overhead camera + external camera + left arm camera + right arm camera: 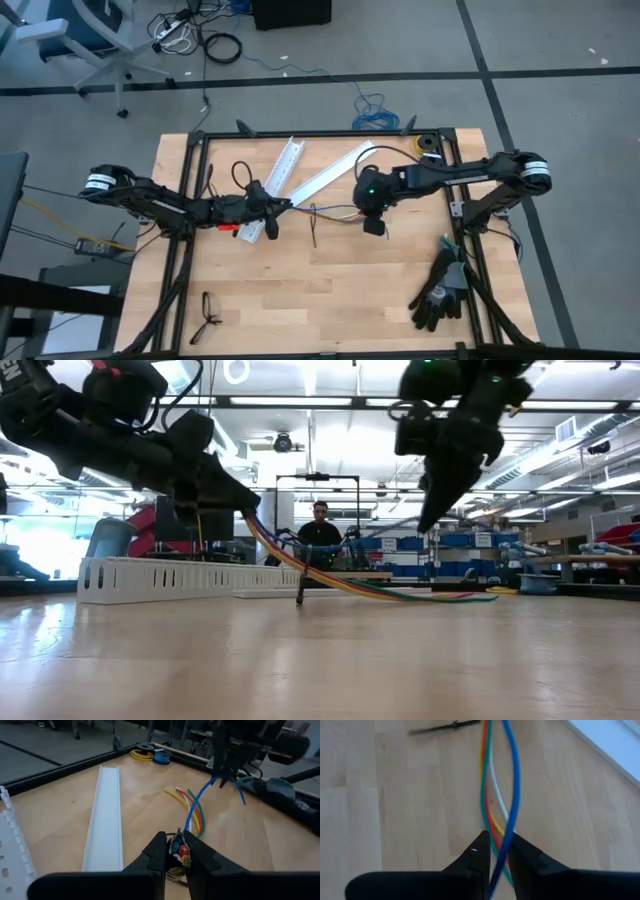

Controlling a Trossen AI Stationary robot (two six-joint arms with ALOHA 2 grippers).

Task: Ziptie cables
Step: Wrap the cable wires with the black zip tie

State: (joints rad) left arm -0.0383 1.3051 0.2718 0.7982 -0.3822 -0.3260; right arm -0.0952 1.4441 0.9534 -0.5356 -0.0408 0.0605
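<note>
The left gripper pinches one end of the bundle of thin coloured cables, the right gripper is slightly open by a blue wire; the thin black plastic ziptie lies beside the cables.

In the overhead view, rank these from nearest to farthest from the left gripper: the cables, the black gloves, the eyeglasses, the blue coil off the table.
1. The cables: one end is held in the left gripper at mid-table.
2. The eyeglasses: near the table's front edge, on the left arm's side.
3. The blue coil: on the floor beyond the table's back edge.
4. The black gloves: front corner on the right arm's side.
</note>
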